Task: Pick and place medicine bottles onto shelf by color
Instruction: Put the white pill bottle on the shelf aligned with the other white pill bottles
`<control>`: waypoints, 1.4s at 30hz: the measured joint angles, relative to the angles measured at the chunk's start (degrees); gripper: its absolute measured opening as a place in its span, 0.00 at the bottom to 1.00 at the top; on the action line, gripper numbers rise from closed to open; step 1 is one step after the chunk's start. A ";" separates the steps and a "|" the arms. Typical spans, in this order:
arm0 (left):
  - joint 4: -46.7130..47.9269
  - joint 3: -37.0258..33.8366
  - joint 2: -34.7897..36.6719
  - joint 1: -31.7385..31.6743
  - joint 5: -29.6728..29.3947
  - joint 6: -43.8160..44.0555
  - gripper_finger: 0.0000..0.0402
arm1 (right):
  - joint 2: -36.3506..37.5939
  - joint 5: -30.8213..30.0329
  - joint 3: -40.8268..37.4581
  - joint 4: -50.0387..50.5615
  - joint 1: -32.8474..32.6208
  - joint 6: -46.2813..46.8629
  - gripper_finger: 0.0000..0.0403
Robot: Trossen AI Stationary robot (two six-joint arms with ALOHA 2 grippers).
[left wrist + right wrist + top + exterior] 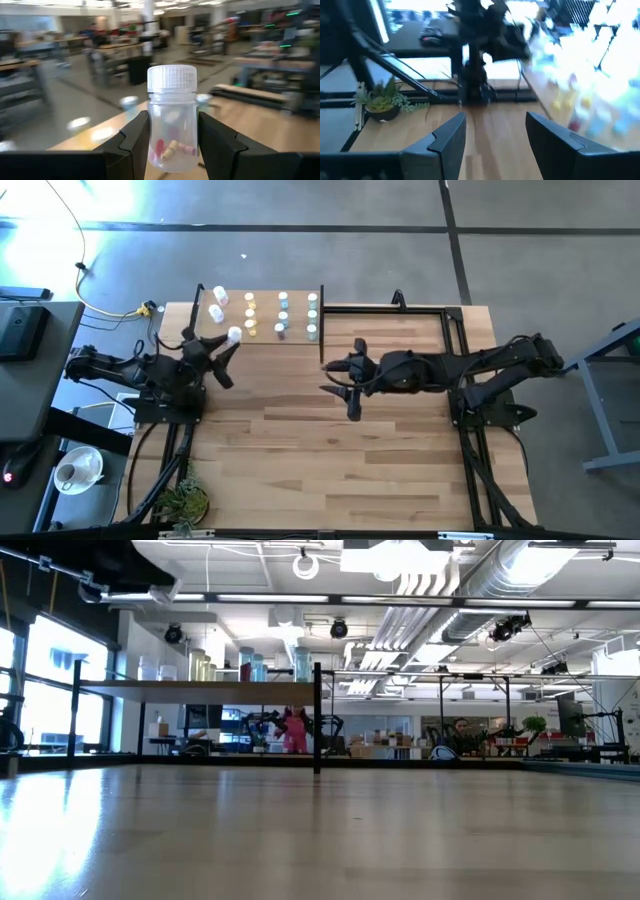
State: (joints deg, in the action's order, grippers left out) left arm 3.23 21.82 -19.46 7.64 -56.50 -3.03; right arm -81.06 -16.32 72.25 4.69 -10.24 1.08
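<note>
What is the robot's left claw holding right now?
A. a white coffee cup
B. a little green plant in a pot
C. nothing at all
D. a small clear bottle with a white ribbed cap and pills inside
D: the left gripper has its dark fingers on either side of the small clear bottle with a white ribbed cap, pink and cream pills showing at its bottom.

Shelf: small light-wood board with thin black corner posts [262, 315], at the table's far edge, left of centre.
On shelf: rows of tiny capped medicine bottles [282, 315].
Left gripper [228, 352]: just before the shelf's left end, clamping a clear white-capped bottle [172, 120].
Right gripper [335, 383]: mid-table, right of the shelf.
Small potted plant [183, 502]: table's near left corner.
</note>
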 joint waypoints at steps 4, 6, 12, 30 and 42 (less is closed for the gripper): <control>0.05 0.00 1.22 0.00 8.84 -0.22 0.33 | -0.88 5.04 0.09 -5.96 0.92 -7.77 0.49; 0.34 0.00 1.20 0.00 13.17 -0.22 0.33 | -2.03 6.44 0.09 -8.94 1.37 -10.28 0.49; 0.60 0.02 0.74 -0.02 17.54 -0.55 0.33 | -6.90 6.91 0.09 -17.15 3.34 -14.43 0.49; 9.00 0.02 0.72 -0.11 30.32 -1.68 0.33 | -17.22 -4.64 0.07 -20.24 4.68 -5.99 0.49; 8.96 0.02 0.72 -0.11 38.10 3.38 0.33 | -17.40 4.46 0.04 -20.43 2.38 -6.03 0.49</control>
State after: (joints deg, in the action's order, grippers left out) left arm 12.19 21.85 -18.74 7.53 -18.40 0.35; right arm -98.46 -11.86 72.29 -15.74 -7.86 -4.95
